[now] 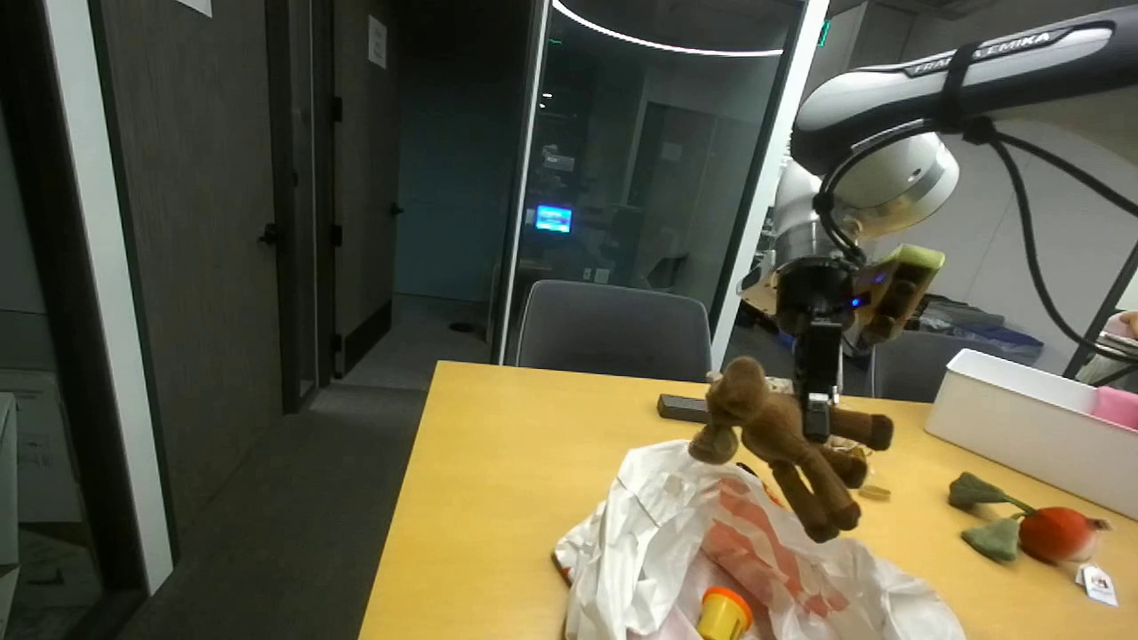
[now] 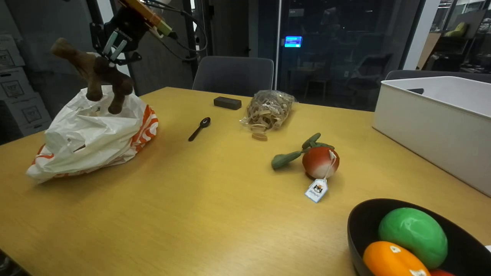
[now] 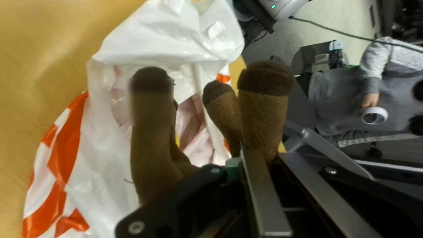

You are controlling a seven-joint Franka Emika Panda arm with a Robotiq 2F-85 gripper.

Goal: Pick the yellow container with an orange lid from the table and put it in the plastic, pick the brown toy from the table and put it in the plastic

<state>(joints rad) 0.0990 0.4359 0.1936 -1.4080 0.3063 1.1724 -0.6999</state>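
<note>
The brown toy (image 1: pixel 776 436) hangs in the air, its legs dangling downward, and my gripper (image 1: pixel 816 425) is shut on its body. In both exterior views the toy is over the plastic (image 2: pixel 96 138), a white bag with orange print standing on the table (image 2: pixel 230 214). Looking down in the wrist view, the toy's legs (image 3: pixel 150 155) cover part of the bag's (image 3: pixel 102 148) open mouth, and the fingertips are partly hidden by plush. Inside the bag lies the yellow container (image 1: pixel 722 620) with its orange lid, tilted and cut off by the frame's bottom edge.
Away from the bag lie a black spoon (image 2: pixel 199 129), a dark block (image 2: pixel 227 102), a clear packet of tan bands (image 2: pixel 270 109) and a red plush vegetable (image 2: pixel 320 163). A white box (image 2: pixel 429 119) and a black bowl (image 2: pixel 366 222) of toy fruit stand farther off.
</note>
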